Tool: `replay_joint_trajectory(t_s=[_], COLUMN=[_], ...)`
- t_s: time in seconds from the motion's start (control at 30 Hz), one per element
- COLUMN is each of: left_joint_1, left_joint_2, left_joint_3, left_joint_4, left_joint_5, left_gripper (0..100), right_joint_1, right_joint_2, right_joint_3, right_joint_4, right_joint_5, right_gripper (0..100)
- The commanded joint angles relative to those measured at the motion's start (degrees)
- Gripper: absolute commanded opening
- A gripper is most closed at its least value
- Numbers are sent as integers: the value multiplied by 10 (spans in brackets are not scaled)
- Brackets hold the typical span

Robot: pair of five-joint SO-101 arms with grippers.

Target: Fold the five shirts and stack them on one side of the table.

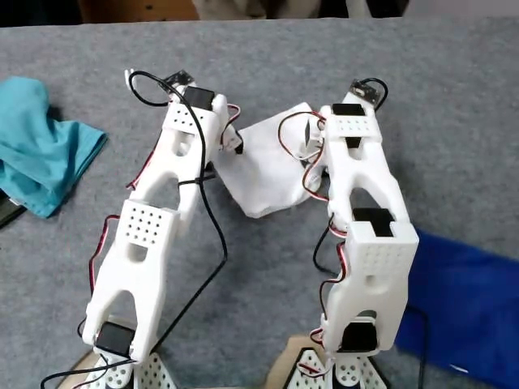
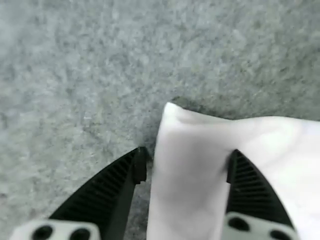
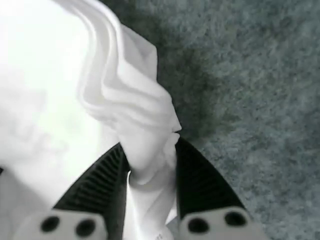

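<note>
Right gripper (image 3: 150, 150) clamped on a bunched ridge of the white shirt (image 1: 272, 166), cloth squeezed thin between the jaws. Left gripper (image 2: 186, 157) has its jaws spread and straddles the shirt's opposite corner, not pinching yet, with a slight gap on one side. Likely reason: the arms take opposite sides so the cloth can be pulled flat before folding.

Shirt sits crumpled mid-table between the two arms. Teal shirt (image 1: 40, 146) is heaped at the far left, blue shirt (image 1: 470, 316) at the near right, both unfolded on the grey table (image 1: 268, 57). Arm cables (image 1: 212, 219) hang close to the white shirt and might snag.
</note>
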Motion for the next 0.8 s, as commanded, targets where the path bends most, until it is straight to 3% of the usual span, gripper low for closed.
replay_joint_trajectory(t_s=[0.0,0.23,0.5,0.77], left_joint_1=[-14,-11,15,42], left_joint_2=[-3,-3,-7,-7], left_joint_3=[-33,-75,-91,-258], left_joint_4=[-8,-11,-27,4], left_joint_5=[2,1,1,1], left_gripper=[174,17,18,18], right_joint_1=[-6,-6,-6,15], right_joint_2=[7,15,13,-59], right_joint_3=[0,-4,-4,-39], right_joint_4=[-21,-21,-19,45], right_joint_5=[5,6,7,30], right_gripper=[5,5,5,5])
